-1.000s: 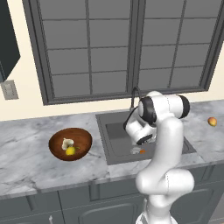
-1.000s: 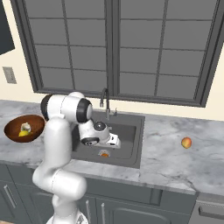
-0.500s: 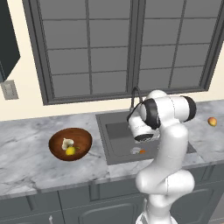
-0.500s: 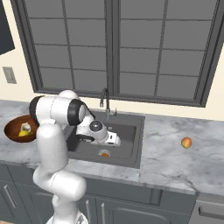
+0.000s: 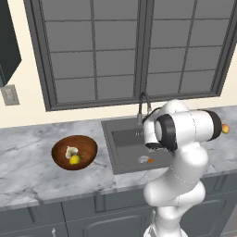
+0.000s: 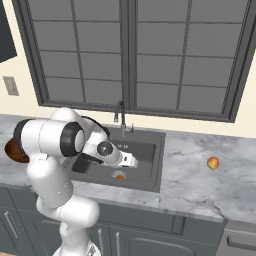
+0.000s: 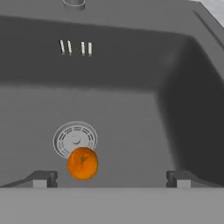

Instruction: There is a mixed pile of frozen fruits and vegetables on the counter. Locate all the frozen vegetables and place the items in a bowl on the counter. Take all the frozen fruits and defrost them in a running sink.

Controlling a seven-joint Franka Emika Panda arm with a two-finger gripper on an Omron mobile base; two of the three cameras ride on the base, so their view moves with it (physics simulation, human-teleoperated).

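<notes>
In the hand view my gripper (image 7: 110,179) is open over the dark sink (image 7: 131,109), its jaws wide apart and holding nothing. A small orange ball (image 7: 82,163), one of the frozen fruits, lies on the sink floor against the pale drain (image 7: 75,139). It also lies below my gripper (image 6: 131,161) as the orange ball (image 6: 119,176). The orange-red peach-like ball (image 6: 213,163) sits on the counter (image 6: 200,185) far right. The brown bowl (image 5: 74,152) on the counter left of the sink holds the frozen vegetables: a yellow piece (image 5: 74,160) and a whitish lump (image 5: 71,151).
The thin curved faucet (image 5: 143,104) stands at the sink's back edge, close to my arm. A window wall runs behind the counter. Bare marble lies between the bowl and the sink (image 5: 132,139) and right of the sink toward the peach-like ball (image 5: 225,128).
My arm's upper links have swung lower and toward the camera side while the hand stays over the sink. The orange ball lies still by the drain. The jaws have spread slightly.
</notes>
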